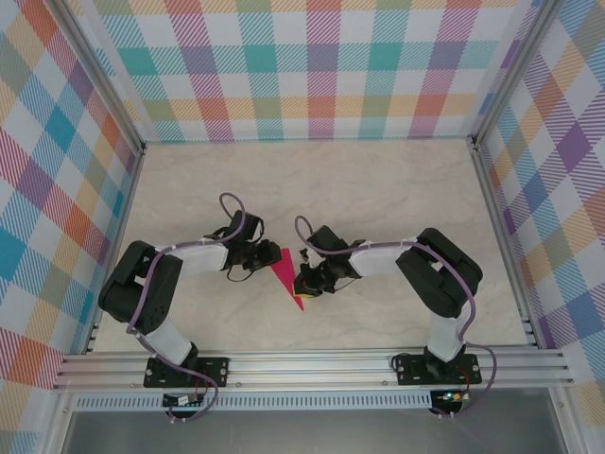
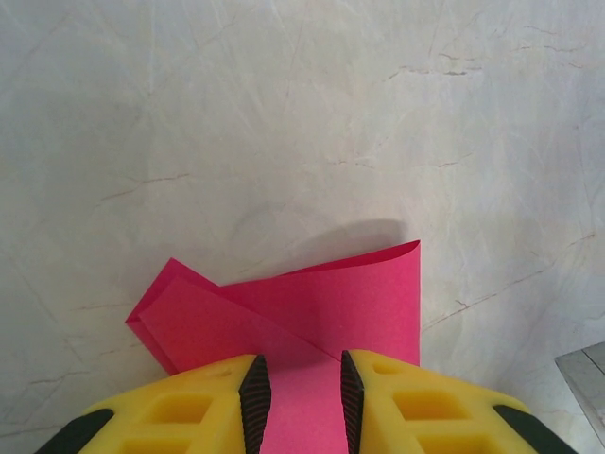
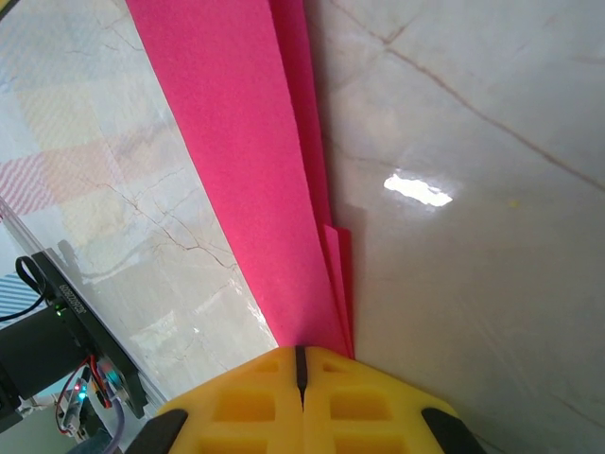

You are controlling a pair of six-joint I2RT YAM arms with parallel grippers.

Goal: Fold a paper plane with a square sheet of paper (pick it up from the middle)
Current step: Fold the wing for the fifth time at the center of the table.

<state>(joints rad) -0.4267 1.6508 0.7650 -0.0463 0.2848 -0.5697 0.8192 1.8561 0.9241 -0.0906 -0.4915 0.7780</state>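
Note:
The magenta square sheet of paper (image 1: 286,274) lies on the marble table between my two grippers, folded into a narrow pointed wedge, the shape of a paper plane. My left gripper (image 1: 253,261) is at its upper left. In the left wrist view its jaws (image 2: 300,378) stand partly apart over the paper (image 2: 321,303), where one flap curls up off the table. My right gripper (image 1: 308,282) is at the wedge's lower right. In the right wrist view its jaws (image 3: 301,356) are shut, tips at the narrow end of the layered paper (image 3: 246,142); whether they pinch it is unclear.
Plaid walls (image 1: 321,66) enclose the table on three sides. An aluminium rail (image 1: 312,364) with both arm bases runs along the near edge. A lit circuit board (image 3: 71,374) shows at lower left in the right wrist view.

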